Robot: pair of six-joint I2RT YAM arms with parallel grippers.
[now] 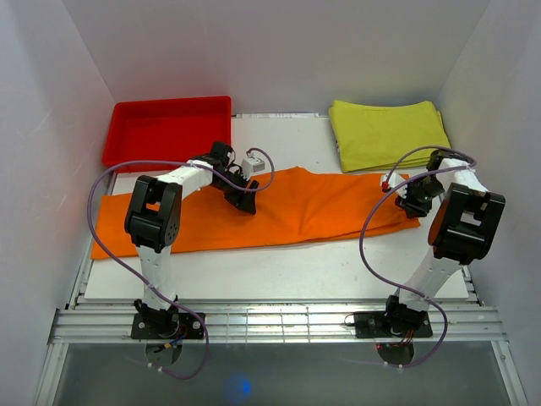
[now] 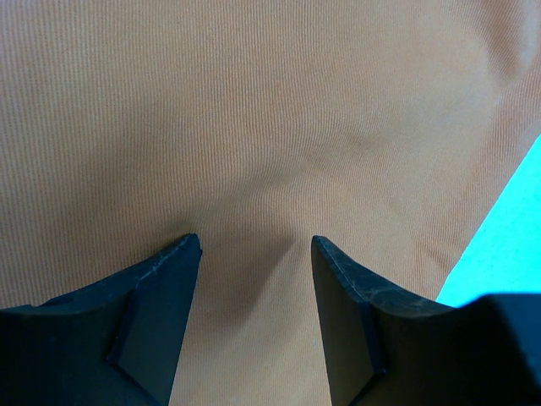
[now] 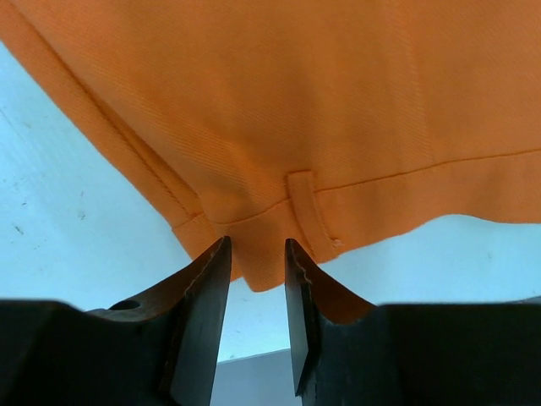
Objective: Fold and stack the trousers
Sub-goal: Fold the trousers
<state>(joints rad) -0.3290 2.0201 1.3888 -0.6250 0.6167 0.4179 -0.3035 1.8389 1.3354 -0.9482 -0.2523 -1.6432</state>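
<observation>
The bright orange trousers [image 1: 313,207] lie flat across the white table, from the left edge to the right arm. My left gripper [image 1: 243,200] is over their middle. In the left wrist view it [image 2: 255,241] is open, with both tips down on the fabric [image 2: 254,110], which dips slightly between them. My right gripper [image 1: 412,205] is at the trousers' right end. In the right wrist view it [image 3: 257,244] is open a little, its tips on either side of the waistband edge [image 3: 296,93] beside a belt loop [image 3: 306,211].
A red plastic tray [image 1: 169,106] stands at the back left. A folded yellow-green cloth [image 1: 389,131] lies at the back right. Bare white table [image 1: 279,271] runs along the near side of the trousers. Purple cables loop beside both arms.
</observation>
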